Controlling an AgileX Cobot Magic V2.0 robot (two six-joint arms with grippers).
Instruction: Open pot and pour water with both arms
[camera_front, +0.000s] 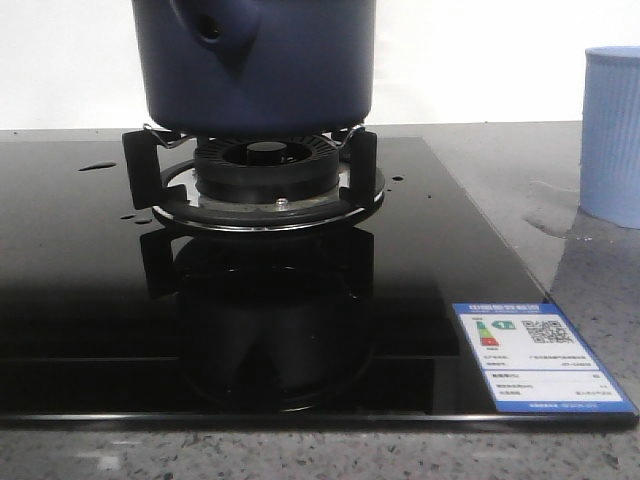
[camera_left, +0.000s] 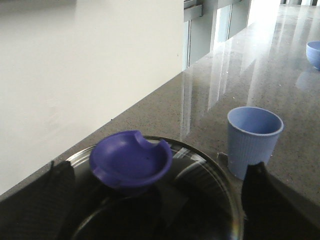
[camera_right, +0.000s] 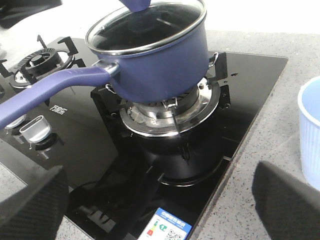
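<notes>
Frontally, the pot (camera_front: 255, 62) sat on the burner (camera_front: 262, 178), no gripper visible. Left wrist: spread fingers (camera_left: 60, 192) flanked the glass lid (camera_left: 200, 195) untouching, cup (camera_left: 253, 140) at two o'clock. Right wrist: fingers (camera_right: 287, 200) parted, empty; the pot's handle (camera_right: 50, 90) pointed toward eight o'clock.

The navy pot (camera_front: 255, 65) is seated upright on the burner grate, closed by a glass lid with a blue knob. Water (camera_front: 97, 166) is seen as droplets nearby.

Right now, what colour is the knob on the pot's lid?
Purple-blue knob; the left wrist view shows it best.
</notes>
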